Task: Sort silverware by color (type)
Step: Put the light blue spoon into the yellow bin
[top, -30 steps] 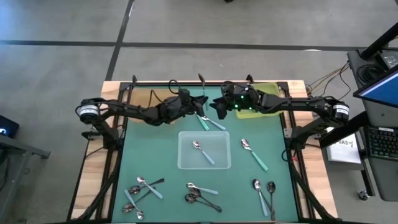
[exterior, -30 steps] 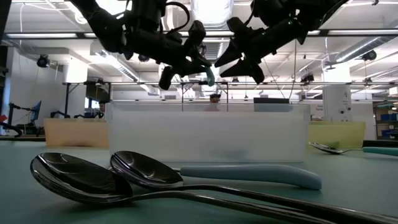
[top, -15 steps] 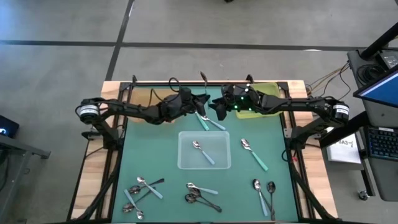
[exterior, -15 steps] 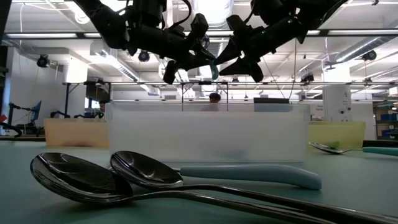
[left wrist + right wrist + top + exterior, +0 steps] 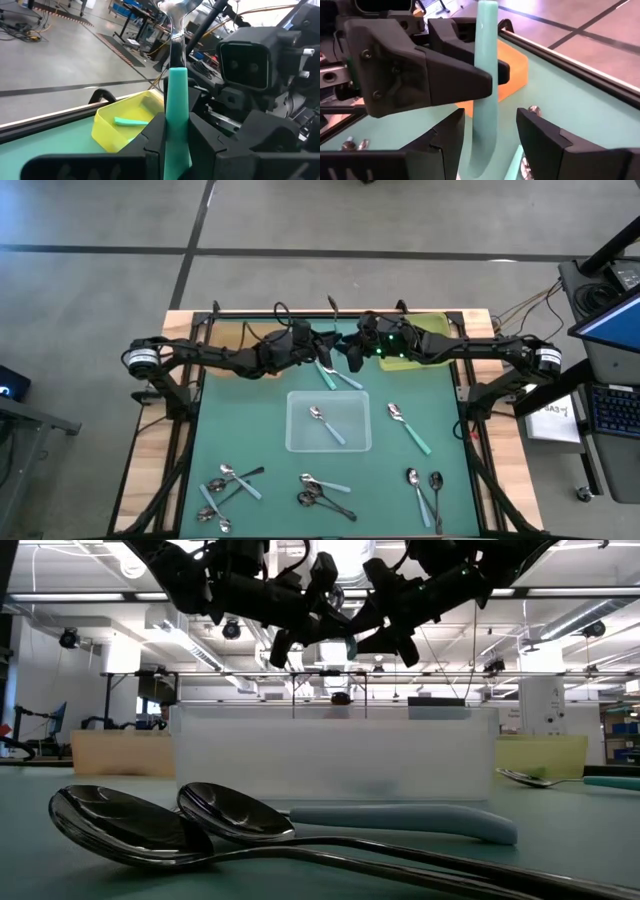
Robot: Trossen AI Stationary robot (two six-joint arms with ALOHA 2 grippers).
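Near table's far edge [image 5: 330,313], left jaws [image 5: 172,131] clamp teal spoon [image 5: 176,100].

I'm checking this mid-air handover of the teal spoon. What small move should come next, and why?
Probably close the right gripper: its open fingers already flank the handle of the teal spoon, which the left gripper holds clamped upright. The yellow tray already holds a teal piece.

Spoon [image 5: 326,423] seemingly inside central tray [image 5: 358,441]
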